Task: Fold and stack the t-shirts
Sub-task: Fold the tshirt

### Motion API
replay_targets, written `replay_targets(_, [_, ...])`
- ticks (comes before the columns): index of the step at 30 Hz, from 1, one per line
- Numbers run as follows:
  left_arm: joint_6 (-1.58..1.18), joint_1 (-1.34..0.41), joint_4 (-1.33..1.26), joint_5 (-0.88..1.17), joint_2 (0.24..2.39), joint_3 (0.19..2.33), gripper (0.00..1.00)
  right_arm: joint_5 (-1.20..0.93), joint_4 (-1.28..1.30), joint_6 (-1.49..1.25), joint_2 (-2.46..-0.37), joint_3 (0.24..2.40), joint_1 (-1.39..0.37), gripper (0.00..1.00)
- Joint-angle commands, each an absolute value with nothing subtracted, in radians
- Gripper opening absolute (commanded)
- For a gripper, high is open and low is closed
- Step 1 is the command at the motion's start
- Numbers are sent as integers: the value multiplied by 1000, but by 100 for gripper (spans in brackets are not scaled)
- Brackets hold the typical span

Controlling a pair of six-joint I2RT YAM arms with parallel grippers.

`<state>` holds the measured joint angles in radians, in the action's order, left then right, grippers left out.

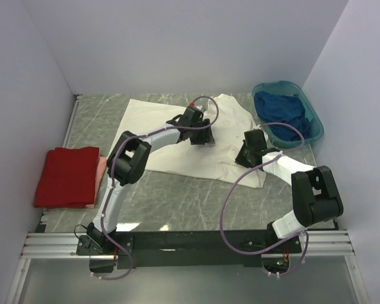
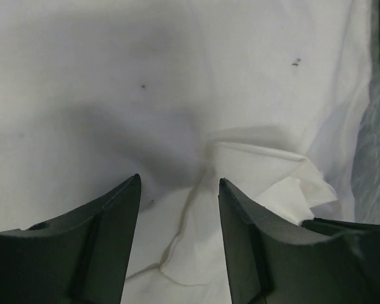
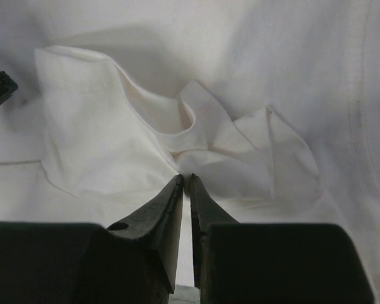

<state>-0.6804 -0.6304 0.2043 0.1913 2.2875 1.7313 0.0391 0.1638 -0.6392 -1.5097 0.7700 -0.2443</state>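
At the table's left edge lies the red t-shirt [image 1: 66,176], folded flat. Toward the middle, the cream-white t-shirt [image 1: 155,136] is spread over the marbled table [image 1: 177,202]. Over its centre the left gripper [image 2: 179,183] hangs with jaws wide apart, holding nothing, a crumpled fold just beside it. Further right, the right gripper [image 3: 185,177] has its jaws almost together, pinching a raised fold of the same shirt. At far right the dark blue t-shirt [image 1: 282,113] sits bunched inside a teal basin [image 1: 316,123].
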Motion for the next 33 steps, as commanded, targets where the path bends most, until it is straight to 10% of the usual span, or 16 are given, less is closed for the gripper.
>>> replay_targets(1, [-621, -640, 193, 238, 2299, 1810, 58, 25, 115, -653, -1511, 759, -245, 16])
replay_targets(23, [-594, -690, 179, 311, 2413, 1917, 48, 25, 114, -644, -1545, 762, -245, 13])
replay_targets(33, [-615, -690, 117, 276, 2317, 1833, 1, 23, 112, -644, -1532, 764, -244, 15])
